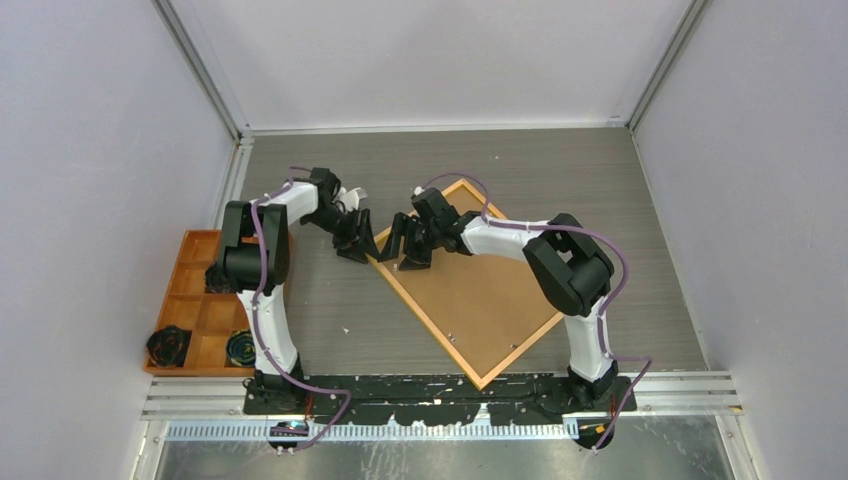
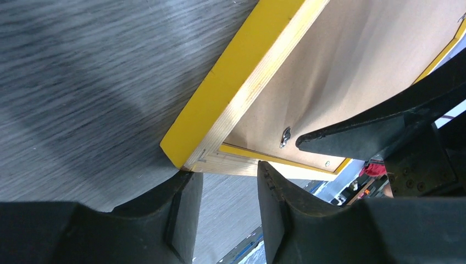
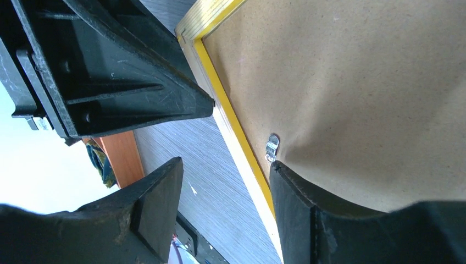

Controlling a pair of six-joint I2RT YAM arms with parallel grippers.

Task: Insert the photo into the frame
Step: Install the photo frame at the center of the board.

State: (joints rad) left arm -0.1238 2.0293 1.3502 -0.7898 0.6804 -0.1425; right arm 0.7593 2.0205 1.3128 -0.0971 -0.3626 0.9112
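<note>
Closely, left tool point(image 1: 352, 246) and right tool point(image 1: 408, 250) (parted) crowd the frame point(image 1: 482, 300) corner.

The frame point(image 1: 480, 300) lies back-up on the table point(image 1: 620, 200), turned cornerwise, right of centre, with one corner toward the arm bases. The left end effector point(image 1: 352, 243) sits just left of the frame's left corner, and the right end effector point(image 1: 408, 245) straddles the edge beside it. A tray point(image 1: 190, 237) lies at the table's left edge, left of the left arm.

lab robot cell, white panel walls point(image 1: 95, 150)
</note>
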